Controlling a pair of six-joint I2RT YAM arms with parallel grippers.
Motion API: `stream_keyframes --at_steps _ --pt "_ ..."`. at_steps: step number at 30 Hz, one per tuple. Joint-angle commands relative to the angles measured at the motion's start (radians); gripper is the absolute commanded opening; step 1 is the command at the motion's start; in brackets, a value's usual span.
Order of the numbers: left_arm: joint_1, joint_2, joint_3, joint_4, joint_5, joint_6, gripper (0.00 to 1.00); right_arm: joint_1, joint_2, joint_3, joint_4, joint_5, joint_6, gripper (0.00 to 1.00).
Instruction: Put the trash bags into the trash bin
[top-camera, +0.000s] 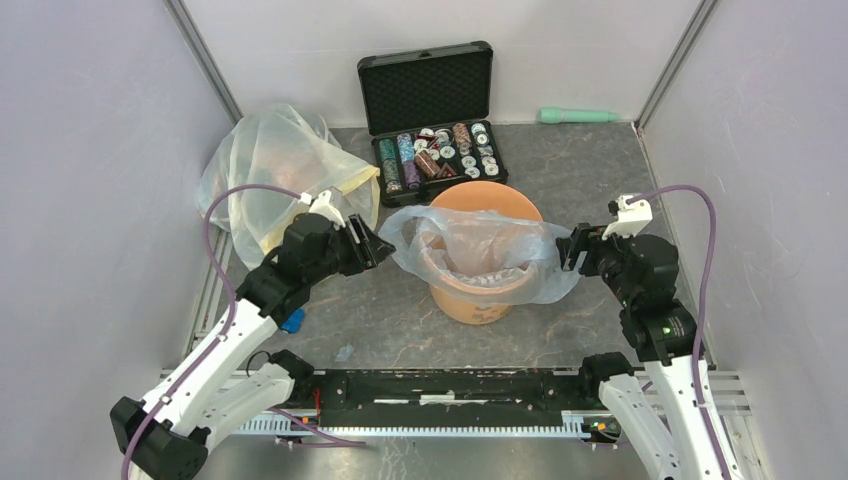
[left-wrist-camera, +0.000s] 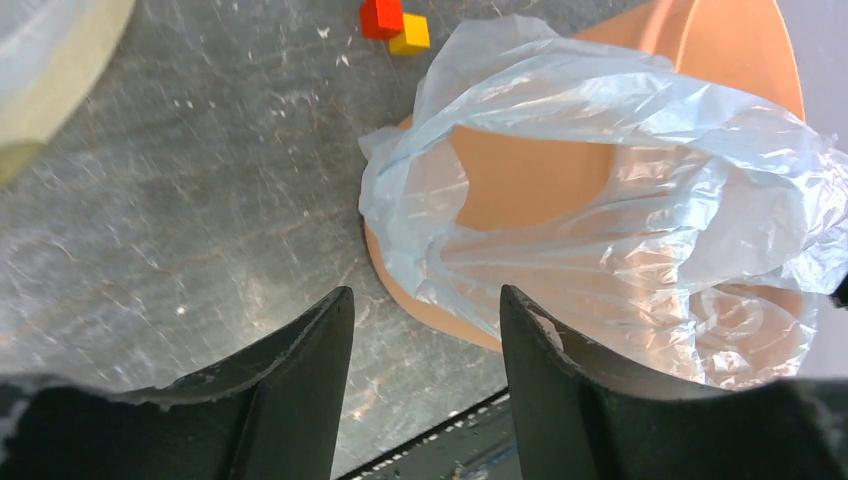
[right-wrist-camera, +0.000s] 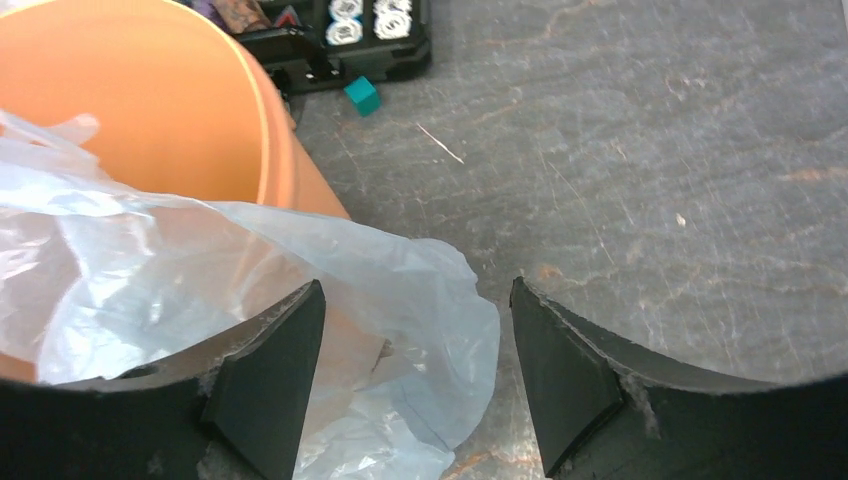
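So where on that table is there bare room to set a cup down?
The widest bare patch is back right, between the black case, the orange bucket and the right wall. A narrower strip lies between the bucket and the rail at the arms' bases. Back left is crowded by the yellowish bag, the case and the left gripper.
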Motion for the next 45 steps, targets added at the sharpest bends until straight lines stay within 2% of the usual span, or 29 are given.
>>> stream_keyframes --at_steps 1,4,10,13,15,17,18,21,24,25,30,33,39,45 --pt "0.002 0.026 0.059 0.01 -0.04 0.236 0.59 -0.002 0.01 0.019 0.14 -0.113 -0.066 0.69" --pt "0.002 0.062 0.074 0.069 -0.034 0.324 0.55 -0.003 0.076 0.083 0.114 -0.185 -0.156 0.68" --pt "0.003 0.106 0.066 0.193 -0.062 0.443 0.72 -0.002 0.2 0.181 0.007 -0.221 -0.345 0.73" --pt "0.003 0.165 0.075 0.257 -0.049 0.45 0.73 -0.002 0.257 0.195 0.006 -0.255 -0.361 0.73" --pt "0.003 0.211 0.091 0.276 -0.041 0.451 0.73 -0.002 0.292 0.211 0.01 -0.281 -0.361 0.69" --pt "0.003 0.236 0.099 0.294 -0.048 0.45 0.72 -0.002 0.317 0.212 0.024 -0.304 -0.359 0.59" --pt "0.003 0.243 0.101 0.3 -0.045 0.45 0.7 -0.002 0.322 0.203 0.042 -0.321 -0.358 0.51" --pt "0.005 0.267 0.114 0.3 -0.047 0.453 0.61 -0.002 0.325 0.151 0.109 -0.393 -0.349 0.38" --pt "0.006 0.291 0.135 0.265 -0.074 0.46 0.47 -0.002 0.336 0.133 0.153 -0.429 -0.33 0.07" --pt "0.006 0.296 0.138 0.263 -0.076 0.46 0.43 -0.002 0.342 0.132 0.161 -0.427 -0.326 0.0" --pt "0.012 0.317 0.145 0.281 -0.112 0.461 0.28 -0.003 0.37 0.15 0.197 -0.357 -0.3 0.0" --pt "0.016 0.369 0.207 0.224 -0.118 0.459 0.17 -0.003 0.401 0.172 0.216 -0.313 -0.282 0.0" --pt "0.039 0.45 0.259 0.183 -0.085 0.433 0.16 -0.003 0.47 0.194 0.261 -0.269 -0.253 0.0" --pt "0.055 0.542 0.29 0.136 -0.017 0.43 0.17 -0.005 0.525 0.144 0.316 -0.217 -0.215 0.0"
